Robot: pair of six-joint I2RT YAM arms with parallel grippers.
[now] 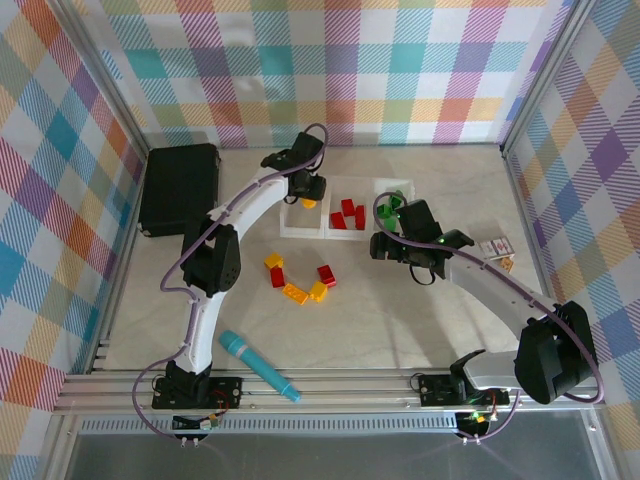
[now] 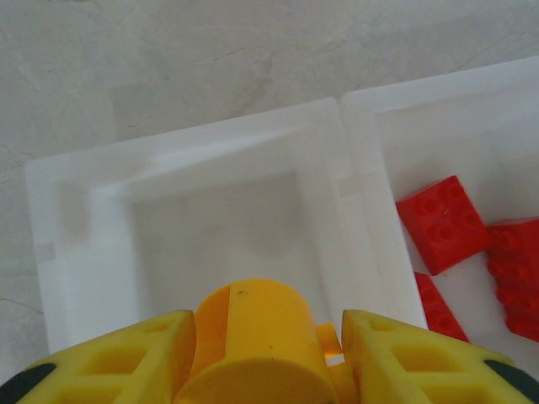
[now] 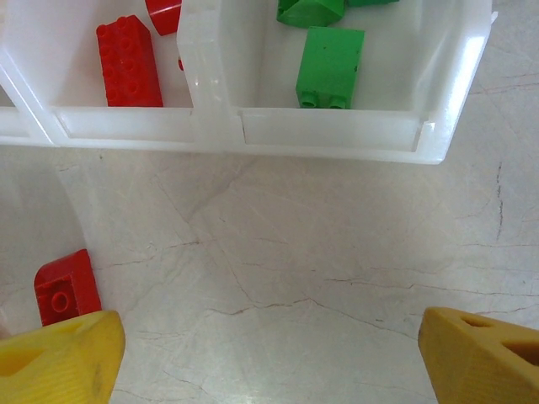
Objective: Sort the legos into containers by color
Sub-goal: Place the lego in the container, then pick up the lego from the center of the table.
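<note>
Yellow lego point(image 2: 253, 345) between left fingers point(image 2: 109, 358)

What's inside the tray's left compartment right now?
The left compartment looks bare across the floor that shows. Its near part is hidden behind the left tool and the yellow lego it grips, so anything lying there cannot be seen.

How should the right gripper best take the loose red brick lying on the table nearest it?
Probably from straight above, the open right gripper closing on two flat opposite sides of the red brick. It lies low on the table, so a sideways approach seems hard.
</note>
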